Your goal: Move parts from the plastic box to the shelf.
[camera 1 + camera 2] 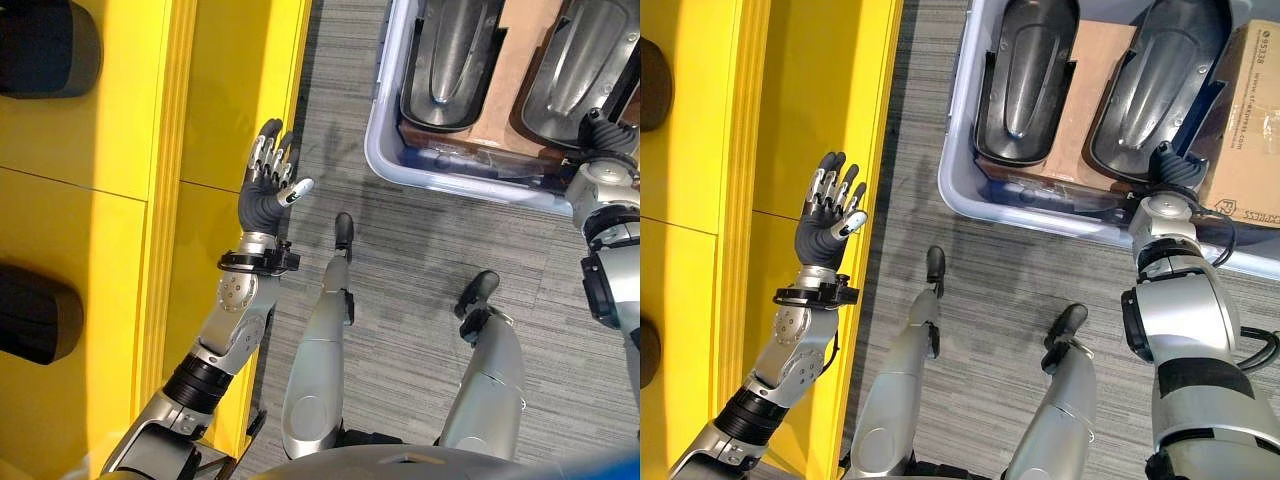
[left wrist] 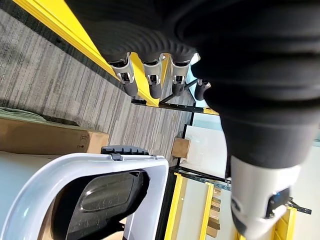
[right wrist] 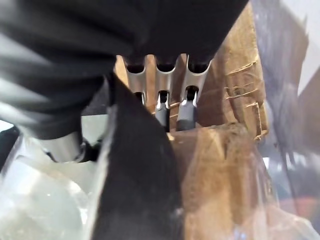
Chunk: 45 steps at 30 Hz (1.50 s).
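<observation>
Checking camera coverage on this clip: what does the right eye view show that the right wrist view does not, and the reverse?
Right eye view: the open left hand raised beside the yellow shelf, and the plastic box holding two dark parts. Right wrist view: one part's edge seen from very close. Both: the right hand at the right-side part, brown cardboard behind.

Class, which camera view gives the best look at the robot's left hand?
The right eye view: the left hand is raised whole, fingers spread, empty, before the yellow shelf. The left eye view shows much the same. The left wrist view shows its dark cover and fingers from close.
</observation>
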Available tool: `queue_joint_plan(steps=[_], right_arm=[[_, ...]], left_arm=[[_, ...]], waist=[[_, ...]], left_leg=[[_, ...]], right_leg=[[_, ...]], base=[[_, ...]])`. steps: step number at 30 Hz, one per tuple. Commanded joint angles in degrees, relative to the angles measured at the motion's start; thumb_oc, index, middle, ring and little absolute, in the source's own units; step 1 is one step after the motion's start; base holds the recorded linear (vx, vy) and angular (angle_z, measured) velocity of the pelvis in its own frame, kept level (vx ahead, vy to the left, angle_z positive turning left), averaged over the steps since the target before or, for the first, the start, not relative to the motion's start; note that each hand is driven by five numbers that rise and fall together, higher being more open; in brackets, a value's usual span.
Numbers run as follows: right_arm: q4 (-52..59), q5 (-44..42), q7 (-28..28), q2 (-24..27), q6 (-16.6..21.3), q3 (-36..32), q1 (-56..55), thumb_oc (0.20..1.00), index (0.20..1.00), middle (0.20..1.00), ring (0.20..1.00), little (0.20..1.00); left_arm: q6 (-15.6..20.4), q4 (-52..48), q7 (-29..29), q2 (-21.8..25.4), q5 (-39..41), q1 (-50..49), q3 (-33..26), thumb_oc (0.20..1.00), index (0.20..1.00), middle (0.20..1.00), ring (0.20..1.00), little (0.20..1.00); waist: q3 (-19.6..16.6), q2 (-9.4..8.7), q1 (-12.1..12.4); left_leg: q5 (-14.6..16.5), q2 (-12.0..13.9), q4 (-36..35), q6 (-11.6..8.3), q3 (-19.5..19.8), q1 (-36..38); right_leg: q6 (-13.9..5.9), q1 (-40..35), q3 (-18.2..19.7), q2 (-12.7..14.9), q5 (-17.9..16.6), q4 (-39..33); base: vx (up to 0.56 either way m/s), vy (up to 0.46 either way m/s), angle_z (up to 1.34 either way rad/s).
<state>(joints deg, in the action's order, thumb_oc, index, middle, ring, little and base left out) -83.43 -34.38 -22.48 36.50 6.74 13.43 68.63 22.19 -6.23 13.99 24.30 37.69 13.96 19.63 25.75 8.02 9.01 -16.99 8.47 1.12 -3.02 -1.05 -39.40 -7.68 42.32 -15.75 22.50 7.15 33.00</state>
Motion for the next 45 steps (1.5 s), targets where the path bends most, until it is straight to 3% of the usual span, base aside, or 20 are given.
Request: queue_joint_plan(steps=[1, 13, 24, 26, 34, 37, 42, 45], right_arm=[[5.1, -2.66, 0.99, 0.52, 3.82, 0.69, 0.77, 0.2, 0.2, 0.2, 0.2, 0.2], [13.15, -7.05, 1.39, -0.49, 8.12, -0.87, -1.77, 0.2, 0.2, 0.2, 0.2, 0.2], [28.98, -6.42, 1.63, -2.1, 11.68, -2.28, -8.52, 0.2, 0.2, 0.2, 0.2, 0.2], [37.16, -5.87, 2.04, -2.91, 12.73, -3.29, -12.72, 0.2, 0.2, 0.2, 0.2, 0.2], [51.62, -4.14, 4.0, -6.11, 13.32, -5.72, -24.88, 0.2, 0.2, 0.2, 0.2, 0.2], [59.67, -6.2, 6.78, -9.77, 13.18, -6.75, -33.22, 0.2, 0.2, 0.2, 0.2, 0.2], [66.6, -6.83, 10.87, -13.01, 12.28, -5.57, -40.94, 0.2, 0.2, 0.2, 0.2, 0.2], [70.33, -10.32, 13.84, -15.2, 10.93, -3.54, -43.71, 0.2, 0.2, 0.2, 0.2, 0.2]], left_arm=[[3.43, -6.66, -1.63, 3.08, 0.78, 0.42, -2.45, 1.0, 1.0, 1.0, 1.0, 1.0], [3.25, -6.53, -3.11, 3.65, 2.6, -1.98, -3.79, 1.0, 1.0, 1.0, 1.0, 1.0], [2.92, -6.8, -5.54, 4.24, 3.62, -5.88, -6.32, 1.0, 1.0, 1.0, 1.0, 1.0], [2.38, -7.1, -6.07, 4.04, 3.64, -7.57, -7.48, 1.0, 1.0, 1.0, 1.0, 1.0], [1.61, -6.65, -7.12, 3.9, 3.35, -11.21, -10.72, 1.0, 1.0, 1.0, 1.0, 1.0], [0.79, -6.46, -7.62, 2.79, 2.95, -13.59, -12.59, 1.0, 1.0, 1.0, 1.0, 1.0], [-0.16, -5.26, -8.63, 1.17, 2.64, -15.53, -14.29, 1.0, 1.0, 1.0, 1.0, 1.0], [-1.26, -4.23, -9.07, -0.12, 3.54, -17.06, -15.17, 1.0, 1.0, 1.0, 1.0, 1.0]], waist=[[3.8, -2.76, 0.75], [1.58, -4.73, -0.38], [-2.28, -6.92, -1.71], [-3.76, -7.54, -2.38], [-6.9, -9.07, -3.91], [-8.96, -9.83, -5.0], [-11.56, -10.39, -5.75], [-12.87, -10.43, -6.24]], left_leg=[[16.77, 1.22, 7.51, -4.13, 2.16, 8.85], [17.13, 1.62, 6.74, -4.35, 1.89, 13.29], [16.57, 2.48, 4.48, -4.67, 1.73, 19.38], [16.59, 2.93, 3.35, -4.85, 1.59, 21.58], [15.65, 3.3, 0.48, -4.96, 0.88, 25.87], [15.24, 3.76, -1.18, -5.12, 0.36, 28.7], [15.34, 5.06, -2.08, -5.39, -0.67, 32.5], [15.91, 6.71, -1.64, -5.44, -1.55, 35.73]], right_leg=[[-3.75, -8.74, 3.54, -1.05, -12.49, -18.94], [-3.8, -13.58, 3.2, -1.27, -13.27, -20.49], [-3.82, -19.97, 2.72, -1.99, -14.37, -23.77], [-3.89, -22.19, 2.85, -2.47, -14.31, -24.87], [-4.11, -26.6, 2.39, -2.89, -15.01, -28.05], [-4.07, -28.99, 2.61, -3.27, -14.94, -29.33], [-4.01, -31.45, 2.99, -4.09, -13.57, -29.2], [-3.38, -32.21, 3.99, -4.61, -10.02, -24.18]], base=[[0.0, 0.0, 0.0], [0.0, 0.0, 0.0], [0.0, -0.003, -0.03], [0.04, -0.018, -0.04], [0.04, -0.021, -0.09], [0.05, -0.034, -0.05], [0.03, -0.04, -0.09], [0.02, -0.049, -0.15]])
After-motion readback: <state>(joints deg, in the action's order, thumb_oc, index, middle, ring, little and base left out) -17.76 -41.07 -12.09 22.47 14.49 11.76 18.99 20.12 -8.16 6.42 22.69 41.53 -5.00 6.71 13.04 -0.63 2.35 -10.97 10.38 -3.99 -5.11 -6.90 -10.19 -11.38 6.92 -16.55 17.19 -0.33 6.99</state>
